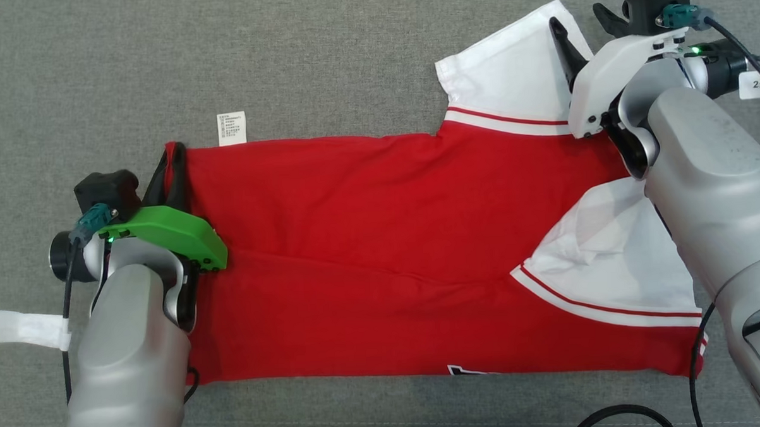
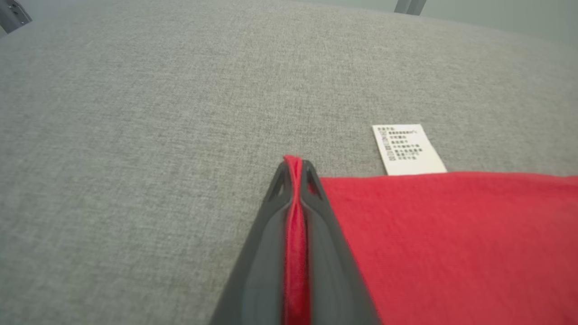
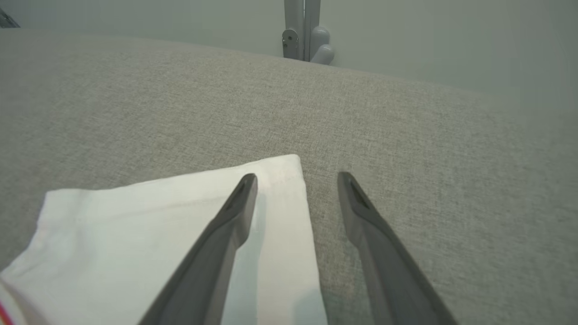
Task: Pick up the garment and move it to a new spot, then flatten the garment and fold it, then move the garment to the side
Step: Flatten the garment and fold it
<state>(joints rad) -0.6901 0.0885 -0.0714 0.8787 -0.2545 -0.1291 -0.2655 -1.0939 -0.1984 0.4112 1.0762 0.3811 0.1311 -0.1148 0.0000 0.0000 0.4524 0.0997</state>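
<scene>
At the far left, my left jaws are clamped together on the far hem corner [image 2: 294, 216] of the garment [image 1: 354, 208]. A ridge of red cloth is squeezed up between them, and I judge this grip is there to anchor that end so the fabric can be drawn tight or lifted without sliding. Just beside the pinch, the white care label [image 2: 408, 149] pokes out from the far edge and lies flat on the grey fabric-covered table [image 1: 159, 57], which tells me this edge is the side seam. The red body lies spread across the middle of the table, hem toward my left and shoulders toward my right, with a shallow crease running along its length. Further right, the near sleeve [image 1: 615, 256] is laid back over the red, while the far sleeve [image 3: 158, 225] sticks out over the bare table. My right jaws stand apart over that far sleeve's outer corner, one finger above the white cloth and the other above the grey. I think they are placed to close on the cuff. Whether they touch it, I cannot tell.
</scene>
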